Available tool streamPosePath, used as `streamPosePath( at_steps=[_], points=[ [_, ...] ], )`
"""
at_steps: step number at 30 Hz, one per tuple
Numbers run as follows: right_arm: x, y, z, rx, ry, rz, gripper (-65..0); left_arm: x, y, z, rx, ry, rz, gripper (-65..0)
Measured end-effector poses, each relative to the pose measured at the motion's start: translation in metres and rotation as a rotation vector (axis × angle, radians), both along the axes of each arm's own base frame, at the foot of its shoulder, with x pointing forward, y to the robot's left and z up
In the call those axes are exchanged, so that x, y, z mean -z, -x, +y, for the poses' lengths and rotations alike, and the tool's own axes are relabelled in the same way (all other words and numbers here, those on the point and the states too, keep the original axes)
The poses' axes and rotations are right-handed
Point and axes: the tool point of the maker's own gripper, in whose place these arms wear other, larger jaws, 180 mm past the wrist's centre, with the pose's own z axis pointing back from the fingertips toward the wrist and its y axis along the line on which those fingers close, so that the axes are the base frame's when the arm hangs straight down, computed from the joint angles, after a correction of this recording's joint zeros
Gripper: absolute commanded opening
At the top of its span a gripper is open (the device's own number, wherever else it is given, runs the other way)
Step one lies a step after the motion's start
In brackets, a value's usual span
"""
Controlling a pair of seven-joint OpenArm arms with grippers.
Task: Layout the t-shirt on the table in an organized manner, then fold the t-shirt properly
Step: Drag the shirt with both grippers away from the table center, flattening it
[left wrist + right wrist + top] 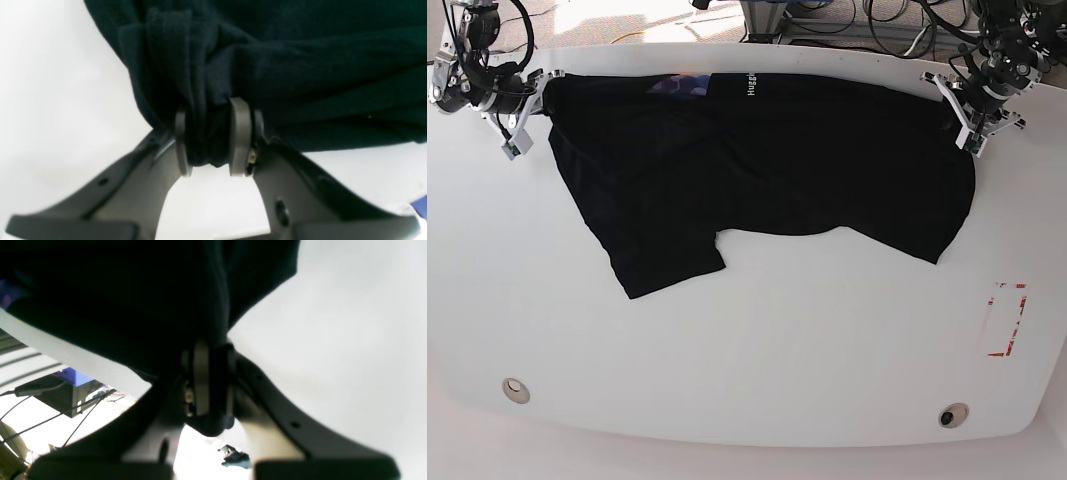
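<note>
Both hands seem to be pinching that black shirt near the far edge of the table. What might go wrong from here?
1. The left hand grips a thick bunch of t-shirt, not one layer, so pulling may leave folds rather than a flat spread.
2. The right hand holds a small pinch of cloth that could slip out.
3. The shirt lies along the table's far edge, and the right wrist view shows floor clutter past that edge; a pull that way might drag cloth off.
</note>
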Motion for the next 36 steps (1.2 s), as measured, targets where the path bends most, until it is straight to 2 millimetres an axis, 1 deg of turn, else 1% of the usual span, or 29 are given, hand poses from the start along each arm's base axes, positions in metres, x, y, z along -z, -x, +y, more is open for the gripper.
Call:
streamPosePath(
  at_steps=[6, 12, 13, 15, 17, 20, 22, 26, 29, 32, 36],
  points=[
    [0.004, 0.011, 0.001, 0.001, 0.000, 0.026, -61.0, 0.000, 0.025, -0.003, -0.036, 0.003, 0.025, -50.6],
    [0.005, 0.013, 0.000, 0.000, 0.003, 0.035, -61.0, 0.000, 0.032, -0.001, -0.048, 0.013, 0.031, -50.1],
    [0.005, 0.013, 0.000, 0.000, 0.003, 0.035, -61.0, 0.000, 0.032, -0.001, -0.049, 0.014, 0.031, -49.0],
    [0.005, 0.013, 0.001, 0.000, 0.003, 0.035, -61.0, 0.000, 0.033, -0.001, -0.050, 0.013, 0.033, -44.4],
    [0.005, 0.013, 0.001, 0.000, 0.001, 0.034, -61.0, 0.000, 0.033, 0.000, -0.051, 0.008, 0.033, -38.1],
    [0.005, 0.013, 0.001, 0.000, 0.001, 0.034, -61.0, 0.000, 0.032, 0.002, -0.058, 0.004, 0.031, -30.1],
    [0.005, 0.013, 0.001, 0.000, 0.001, 0.034, -61.0, -0.001, 0.032, 0.004, -0.059, -0.002, 0.031, -26.8],
    [0.005, 0.012, 0.001, 0.000, 0.002, 0.034, -61.0, -0.001, 0.032, 0.006, -0.060, -0.007, 0.031, -24.7],
    [0.005, 0.012, 0.000, -0.001, 0.003, 0.034, -60.9, -0.001, 0.032, 0.006, -0.060, -0.007, 0.031, -21.0],
    [0.004, 0.011, 0.000, -0.001, 0.004, 0.032, -60.9, -0.002, 0.033, 0.009, -0.069, -0.011, 0.034, -14.2],
    [0.004, 0.010, -0.001, -0.002, 0.005, 0.029, -60.9, -0.006, 0.039, 0.023, -0.106, -0.041, 0.069, -3.1]
  ],
)
